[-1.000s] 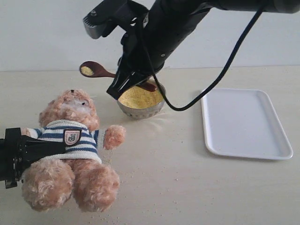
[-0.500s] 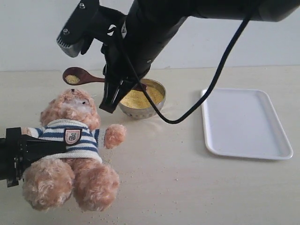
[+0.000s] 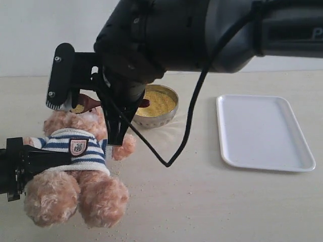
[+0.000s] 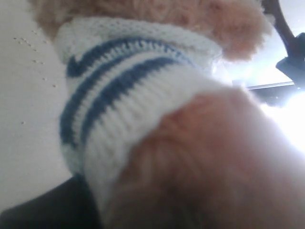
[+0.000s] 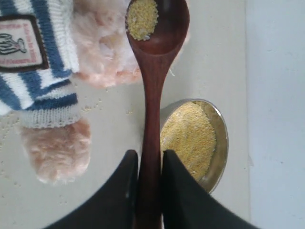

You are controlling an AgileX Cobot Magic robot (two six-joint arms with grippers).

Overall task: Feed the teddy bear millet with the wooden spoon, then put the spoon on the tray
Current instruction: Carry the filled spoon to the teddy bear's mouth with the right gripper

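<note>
Tabletop (image 3: 202, 201) bears steel bowl (image 3: 167, 117) heaped with millet (image 3: 159, 103); wooden spoon (image 5: 151, 119) carries more.

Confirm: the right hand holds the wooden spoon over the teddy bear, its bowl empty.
Wrong on one point: the right hand holds the wooden spoon over the teddy bear, but its bowl carries millet, as the right wrist view shows.

Bright, even light — left wrist view blurred, white glare washing out beside the teddy bear (image 4: 143, 95).
</note>
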